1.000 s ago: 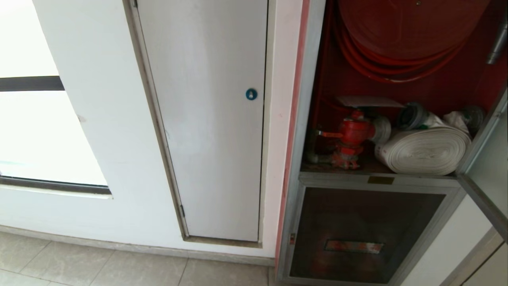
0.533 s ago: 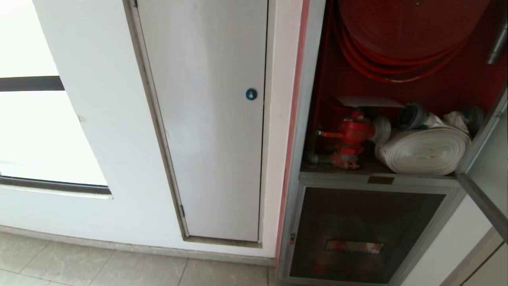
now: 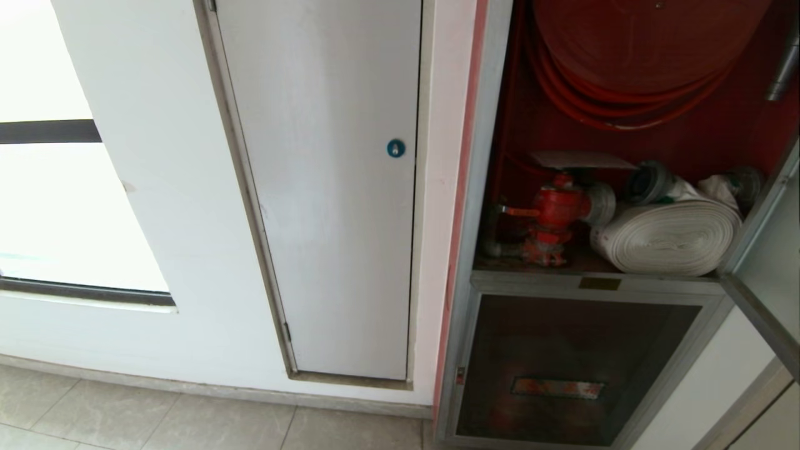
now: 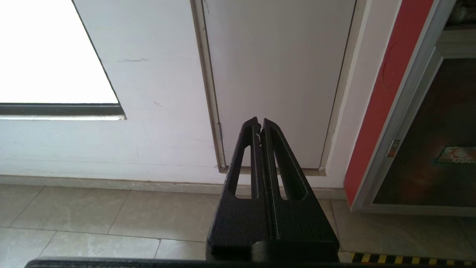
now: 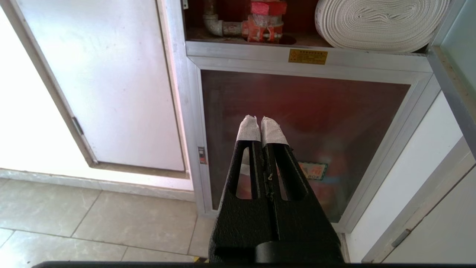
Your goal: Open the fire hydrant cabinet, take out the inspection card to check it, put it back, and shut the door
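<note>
The inspection card (image 3: 581, 160) is being shown only by the head view, lying atop the red valve (image 3: 556, 212) inside the open fire hydrant cabinet (image 3: 475, 187). Both claws are being shown only by the wrist views: the left claw (image 4: 260, 123) and right claw (image 5: 261, 123) are being held together, empty.

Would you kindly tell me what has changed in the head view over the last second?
Nothing visibly changed. The door is swung open at the right, the inspection card lies above the red valve, and the rolled hose sits beside it, all as before.
</note>
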